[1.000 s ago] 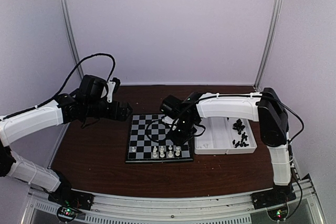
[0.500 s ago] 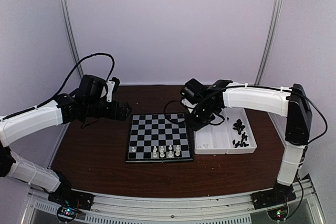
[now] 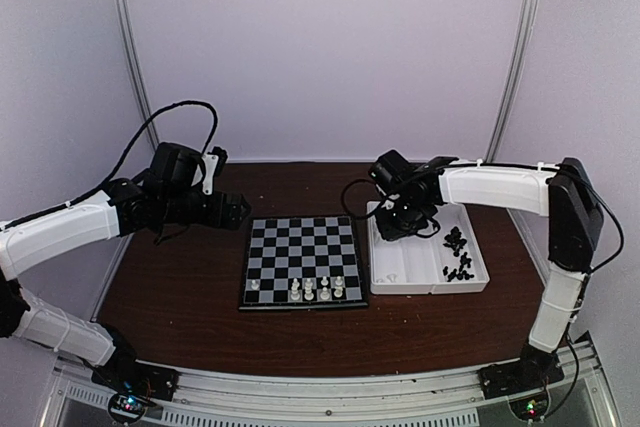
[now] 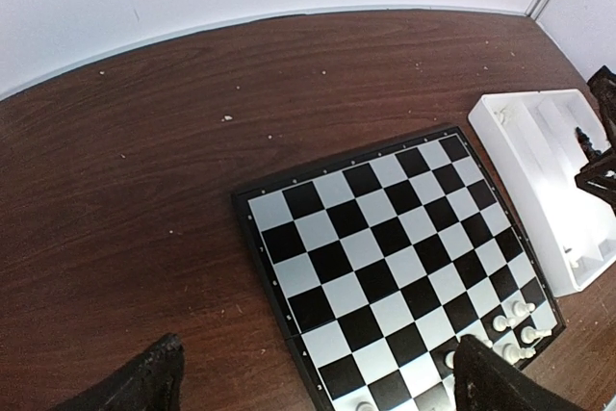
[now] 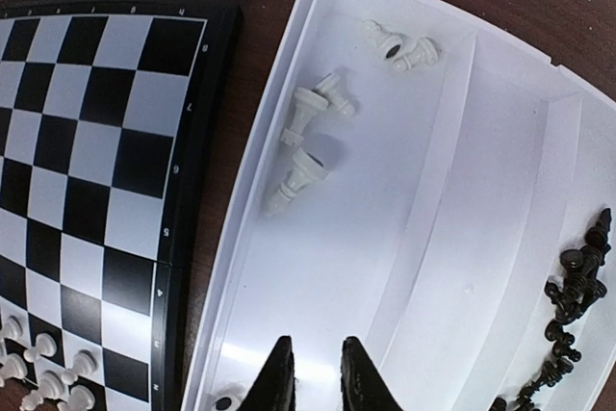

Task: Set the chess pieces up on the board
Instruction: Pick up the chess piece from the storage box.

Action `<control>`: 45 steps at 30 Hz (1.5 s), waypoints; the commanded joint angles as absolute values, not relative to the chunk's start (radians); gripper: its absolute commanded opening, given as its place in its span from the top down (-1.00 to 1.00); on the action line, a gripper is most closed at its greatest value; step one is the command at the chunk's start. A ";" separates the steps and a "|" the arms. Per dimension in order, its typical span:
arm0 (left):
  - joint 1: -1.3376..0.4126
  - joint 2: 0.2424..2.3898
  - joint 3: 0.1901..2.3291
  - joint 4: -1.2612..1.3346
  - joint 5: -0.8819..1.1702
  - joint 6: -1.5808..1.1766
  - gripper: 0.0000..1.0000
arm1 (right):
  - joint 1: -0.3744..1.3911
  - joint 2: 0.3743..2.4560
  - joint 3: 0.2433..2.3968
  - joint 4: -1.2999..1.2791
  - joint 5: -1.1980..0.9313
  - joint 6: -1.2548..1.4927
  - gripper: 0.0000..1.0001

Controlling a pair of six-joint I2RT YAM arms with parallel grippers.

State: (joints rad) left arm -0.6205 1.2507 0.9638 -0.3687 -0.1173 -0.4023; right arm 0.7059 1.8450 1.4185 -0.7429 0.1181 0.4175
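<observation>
A dark brown wood-grain table (image 3: 180, 297) filled the floor of the booth, its surface dotted with small pale specks (image 4: 227, 118) towards the far left. On its right half lay a white rectangular tray (image 3: 410, 287), long side running front to back. Two raised ridges (image 5: 433, 218) split the tray into three compartments, and its smooth floor (image 5: 327, 267) showed glossy white. A plain pale wall (image 3: 320, 47) closed off the far side, with similar panels to left and right. Two slim metal posts, one at the left (image 3: 128, 47) and one at the right (image 3: 517, 47), rose from the far corners, leaning outward. A grey metal rail (image 3: 330, 387) ran along the table's near edge.
</observation>
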 commanded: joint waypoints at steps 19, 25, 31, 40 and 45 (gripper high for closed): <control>-0.614 1.234 0.989 -0.366 -0.124 -0.388 -0.95 | 0.645 2.001 1.377 -0.465 0.038 0.591 0.67; -0.614 1.239 0.994 -0.367 -0.126 -0.382 -0.95 | 0.636 2.033 1.374 -0.426 0.003 0.603 0.66; -0.614 1.228 0.985 -0.368 -0.120 -0.385 -0.95 | 0.632 2.069 1.392 -0.425 0.002 0.606 0.62; -0.614 1.225 0.986 -0.367 -0.121 -0.382 -0.95 | 0.624 2.073 1.395 -0.463 0.059 0.595 0.63; -0.614 1.228 0.988 -0.367 -0.120 -0.382 -0.95 | 0.613 2.058 1.385 -0.462 0.077 0.592 0.66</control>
State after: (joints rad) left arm -0.6205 1.2488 0.9653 -0.3752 -0.1173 -0.3946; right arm 0.6331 2.0472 1.3869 -0.4347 0.0280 0.5980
